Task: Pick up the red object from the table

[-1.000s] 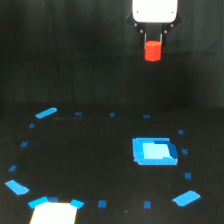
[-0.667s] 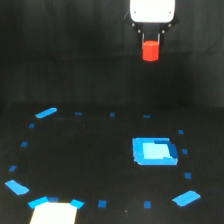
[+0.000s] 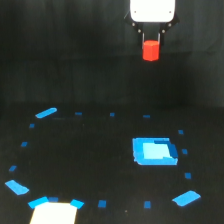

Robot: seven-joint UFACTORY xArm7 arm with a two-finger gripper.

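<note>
The red object (image 3: 150, 50), a small bright red-orange stubby block, hangs high in the air at the top of the exterior view, well above the table (image 3: 90, 165). My gripper (image 3: 151, 44), with its white body at the top edge, is shut on the red object, its dark fingers (image 3: 142, 38) either side of the object's top. The table is a flat black surface dotted with small blue tape marks.
A larger blue square patch (image 3: 154, 151) lies on the table below the gripper, toward the exterior view's right. A white patch (image 3: 54, 213) sits at the bottom left edge. Bigger blue marks (image 3: 46, 113) (image 3: 186, 198) (image 3: 18, 187) ring the surface.
The gripper has stayed near the top of the view with the red object in it, drifting only slightly. Nothing on the table has moved.
</note>
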